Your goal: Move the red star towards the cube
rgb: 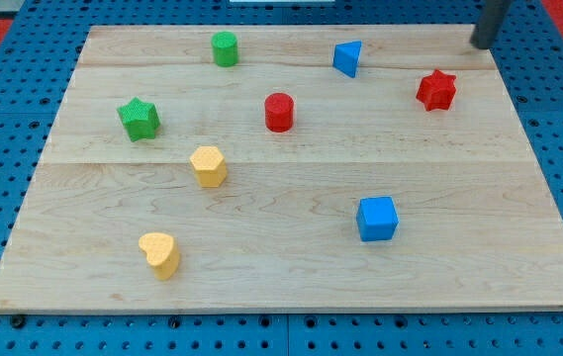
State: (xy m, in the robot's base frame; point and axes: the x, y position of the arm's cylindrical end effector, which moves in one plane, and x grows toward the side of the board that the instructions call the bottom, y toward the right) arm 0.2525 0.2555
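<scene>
My tip (481,44) sits at the view's top right, just over the far edge of the wooden board (291,267), with the dark rod rising out of frame above it. The rod carries nothing and has no jaws to open or close; its lower end touches no block.

The red star (436,90) lies near the board's right side, at about seven o'clock from my tip and close to it, with a clear gap between them. The blue cube (377,218) stands well apart from the star, at about seven o'clock from it, in the lower right part of the board. Nothing lies on the bare wood between the two.

A blue triangular block (348,57) sits at about ten o'clock from the star, near the far edge. A red cylinder (279,112) stands near the board's middle, at roughly nine o'clock from the star. A green cylinder (225,47) is at the view's top, at eleven o'clock from the red cylinder. A green star (140,119) lies toward the left side. A yellow hexagonal block (208,165) sits at about four o'clock from the green star, and a yellow heart (160,254) lies near the bottom left, at about seven o'clock from the hexagonal block. All blocks stand separate from one another.
</scene>
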